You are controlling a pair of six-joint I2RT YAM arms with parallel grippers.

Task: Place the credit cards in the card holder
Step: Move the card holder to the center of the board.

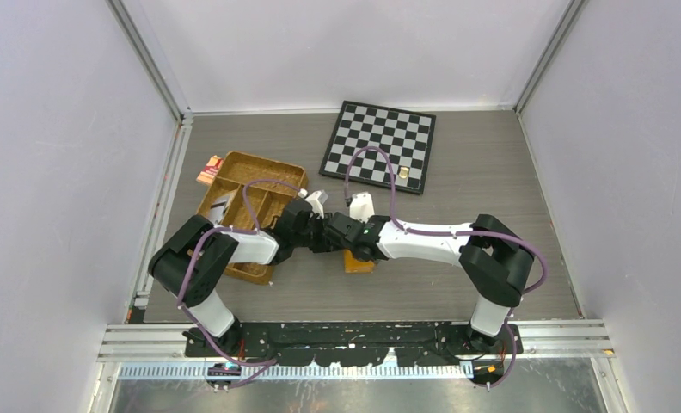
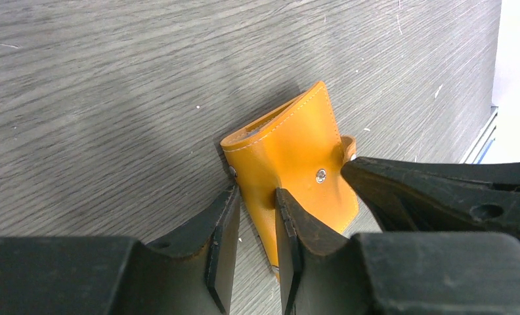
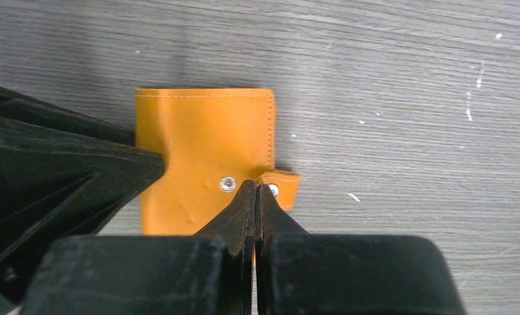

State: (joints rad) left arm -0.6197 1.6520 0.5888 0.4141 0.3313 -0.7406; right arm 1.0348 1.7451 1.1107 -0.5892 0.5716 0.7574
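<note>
Left gripper (image 2: 257,197) clamps the card holder (image 2: 293,147) by its edge, right gripper (image 3: 256,189) clenched at the loose snap tab (image 3: 282,187): unfastened, but credit cards look yet to go in.

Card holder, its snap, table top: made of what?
The card holder looks like orange leather or faux leather: matte, stitched edge, soft dents. Its snap looks like shiny metal. The table top looks like grey wood-grain laminate, though real wood isn't ruled out.

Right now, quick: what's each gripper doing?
Left gripper: closed on the card holder, at its edge.
Right gripper: shut, tips at the snap tab; grip unclear.
</note>
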